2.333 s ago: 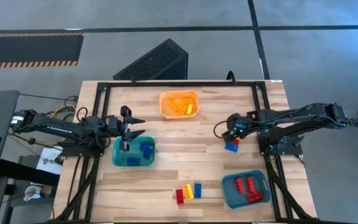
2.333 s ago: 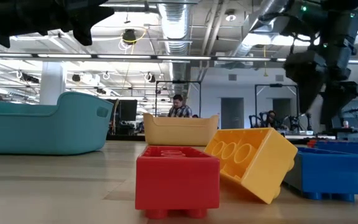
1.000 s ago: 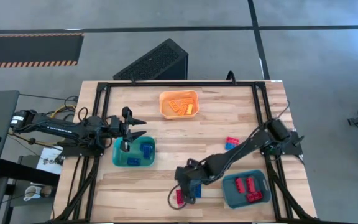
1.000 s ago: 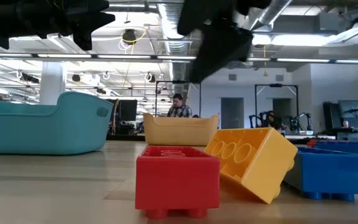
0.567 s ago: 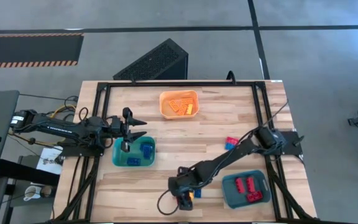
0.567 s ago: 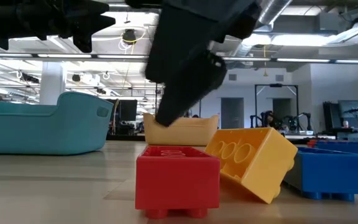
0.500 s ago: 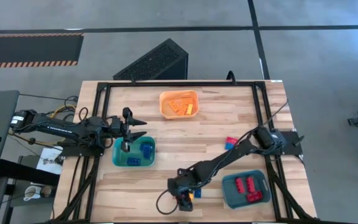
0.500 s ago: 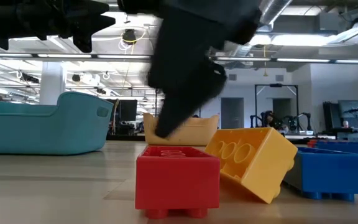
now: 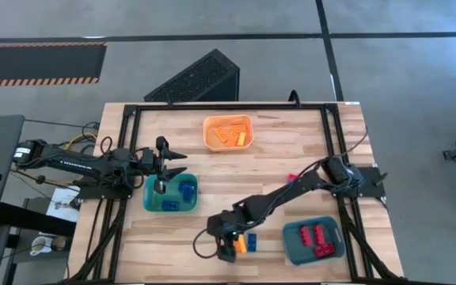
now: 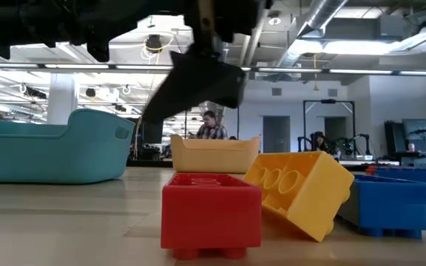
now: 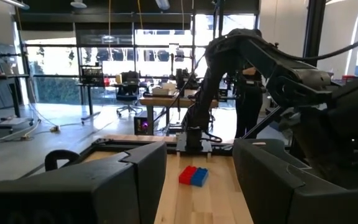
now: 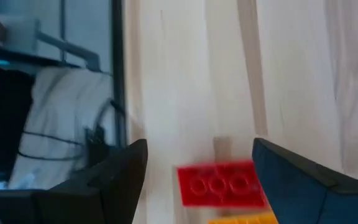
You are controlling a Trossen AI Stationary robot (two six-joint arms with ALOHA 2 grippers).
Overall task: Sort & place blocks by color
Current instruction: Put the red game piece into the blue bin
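Observation:
Three loose blocks lie side by side near the table's near edge: a red block [image 10: 209,210] upside down on its studs, a yellow block [image 10: 302,192] tilted against it, and a blue block [image 10: 394,203]. My right gripper [image 9: 226,252] hangs open above the red block [image 12: 221,185], which shows between its fingers; the high view hides that block. A red and blue pair [image 11: 193,176] lies farther right, mostly under my right arm. My left gripper [image 9: 176,160] waits open above the left teal bin [image 9: 155,204].
The left teal bin holds blue blocks [image 9: 187,191]. An orange bin [image 9: 228,120] near the far edge holds yellow blocks. A second teal bin [image 9: 291,247] near the right near corner holds red blocks [image 9: 315,236]. My right arm stretches slantwise across the table's right half.
My right gripper has swung toward the near edge over the three loose blocks, dropped close to the red block, then risen and shifted a little toward the table's left. The blocks have not moved.

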